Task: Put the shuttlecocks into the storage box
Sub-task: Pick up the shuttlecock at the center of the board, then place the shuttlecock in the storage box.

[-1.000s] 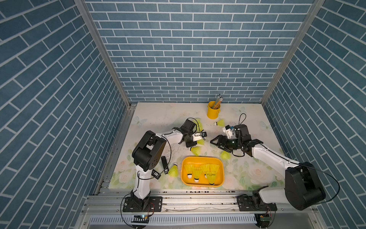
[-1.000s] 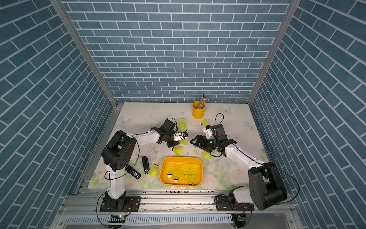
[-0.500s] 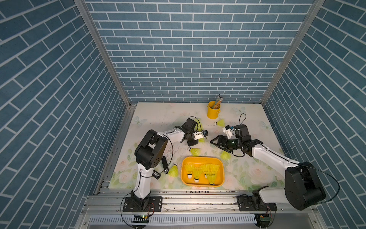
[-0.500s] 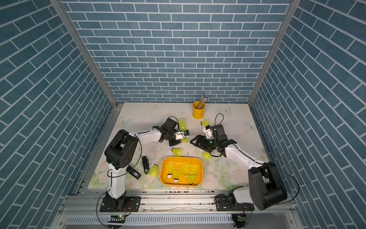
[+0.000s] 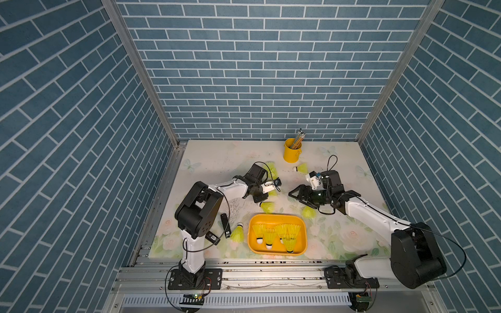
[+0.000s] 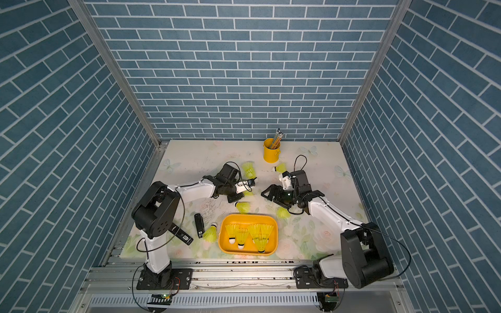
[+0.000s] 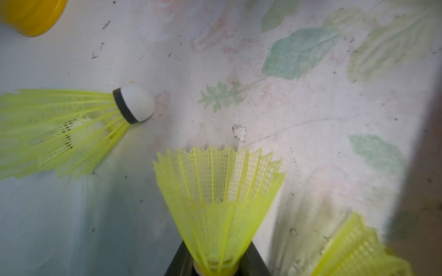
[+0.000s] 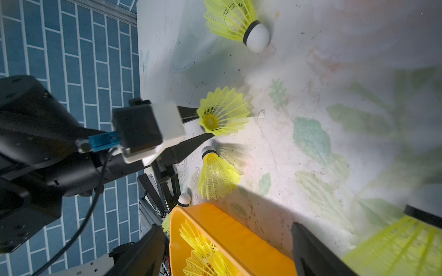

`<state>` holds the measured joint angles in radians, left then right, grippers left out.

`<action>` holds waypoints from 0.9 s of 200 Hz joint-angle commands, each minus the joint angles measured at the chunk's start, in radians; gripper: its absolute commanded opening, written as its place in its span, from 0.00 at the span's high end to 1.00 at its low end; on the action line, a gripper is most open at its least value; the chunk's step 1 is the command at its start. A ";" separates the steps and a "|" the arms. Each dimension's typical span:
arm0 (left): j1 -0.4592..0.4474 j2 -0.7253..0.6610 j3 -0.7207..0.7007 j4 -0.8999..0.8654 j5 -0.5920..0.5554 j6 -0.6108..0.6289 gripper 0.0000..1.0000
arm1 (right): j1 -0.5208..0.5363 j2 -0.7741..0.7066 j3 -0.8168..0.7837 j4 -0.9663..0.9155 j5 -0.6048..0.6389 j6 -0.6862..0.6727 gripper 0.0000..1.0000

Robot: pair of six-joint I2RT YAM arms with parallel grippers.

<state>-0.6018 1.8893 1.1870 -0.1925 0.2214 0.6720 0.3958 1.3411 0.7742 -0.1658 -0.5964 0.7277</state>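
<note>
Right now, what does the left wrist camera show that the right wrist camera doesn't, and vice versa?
Only the left wrist view: the held shuttlecock seen from behind, its base pinched in the left gripper, skirt fanning away from the camera. Only the right wrist view: the left arm, the brick wall, the boxed shuttlecocks in the storage box, and the open right gripper. Both: that held shuttlecock and a loose shuttlecock lying near it.
</note>
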 commanded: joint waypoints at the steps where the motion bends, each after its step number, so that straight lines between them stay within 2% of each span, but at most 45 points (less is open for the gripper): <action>1: -0.001 -0.103 -0.017 0.059 -0.054 -0.121 0.83 | 0.021 -0.047 0.056 -0.088 0.076 -0.061 0.14; 31: -0.001 -0.209 0.000 -0.011 -0.117 -0.297 0.83 | 0.099 -0.063 0.107 -0.192 0.184 -0.094 0.15; 52: -0.003 -0.313 -0.027 -0.072 -0.135 -0.479 0.81 | 0.159 -0.101 0.107 -0.211 0.244 -0.073 0.15; 83: -0.013 -0.525 -0.160 -0.108 -0.081 -0.794 0.78 | 0.254 -0.162 0.097 -0.214 0.318 -0.044 0.15; 102: -0.032 -0.670 -0.258 -0.143 -0.071 -0.937 0.76 | 0.309 -0.204 0.097 -0.211 0.350 -0.045 0.15; 136: -0.105 -0.878 -0.387 -0.204 -0.082 -1.147 0.76 | 0.388 -0.290 0.054 -0.163 0.330 -0.056 0.14; 161: -0.181 -0.971 -0.467 -0.214 -0.115 -1.305 0.76 | 0.460 -0.340 0.002 -0.146 0.332 -0.057 0.13; 180: -0.268 -1.002 -0.487 -0.241 -0.207 -1.396 0.77 | 0.510 -0.389 -0.059 -0.115 0.339 -0.036 0.13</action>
<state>-0.7898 0.9173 0.7277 -0.3843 0.1089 -0.5240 0.8551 1.0046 0.7830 -0.3176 -0.2806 0.6838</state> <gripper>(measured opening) 0.314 0.867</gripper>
